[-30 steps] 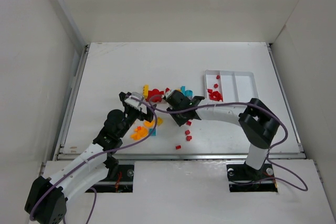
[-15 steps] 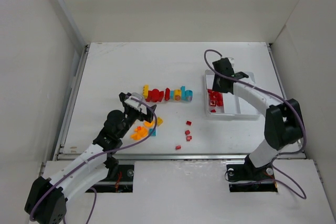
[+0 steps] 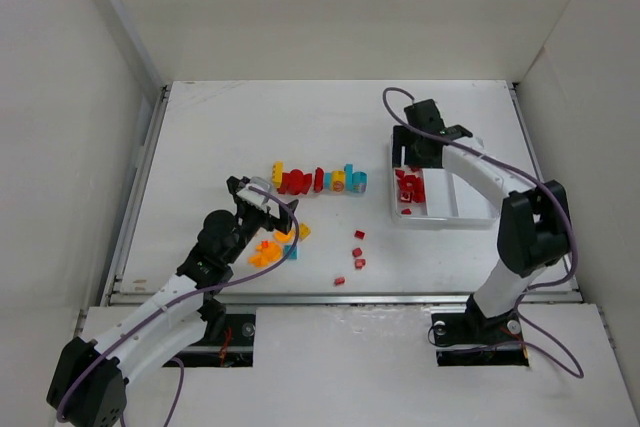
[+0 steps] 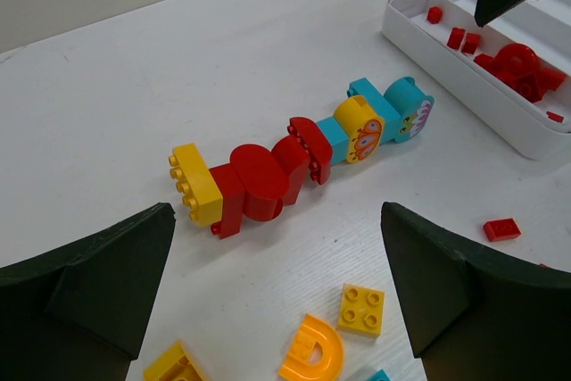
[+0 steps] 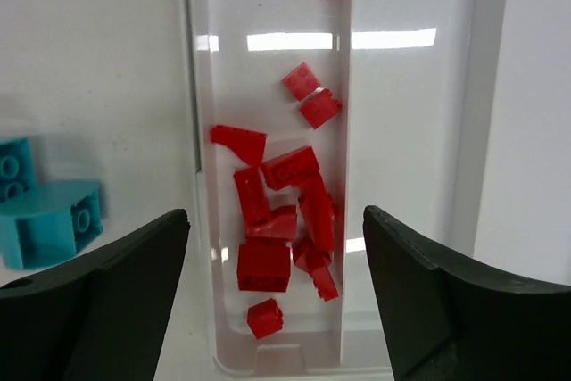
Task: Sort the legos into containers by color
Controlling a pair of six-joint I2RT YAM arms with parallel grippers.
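Along the middle of the white tabletop lies a row of joined plastic bricks. It runs from a yellow brick at its left end, through several red ones, to yellow and cyan pieces at its right end. That right end is near the tray but not touching it.

Closer to the arm bases, a cluster of orange and yellow pieces sits just beside the left gripper. A few loose red bricks are scattered on the table between that cluster and the tray. A heap of small red bricks lies in the leftmost of the three narrow compartments of the shallow white plastic tray, mostly at its near end, with a few singles further up.

Above that compartment hangs the right gripper. Its black fingers stand well apart, one on either side of the compartment in the wrist view, and they grip nothing. The cyan end of the row shows at the left edge of that view.

The left gripper sits well above the table, facing the row, with its jaws spread wide and empty. Its own camera shows a yellow square brick and an orange arch piece lying between the fingers.
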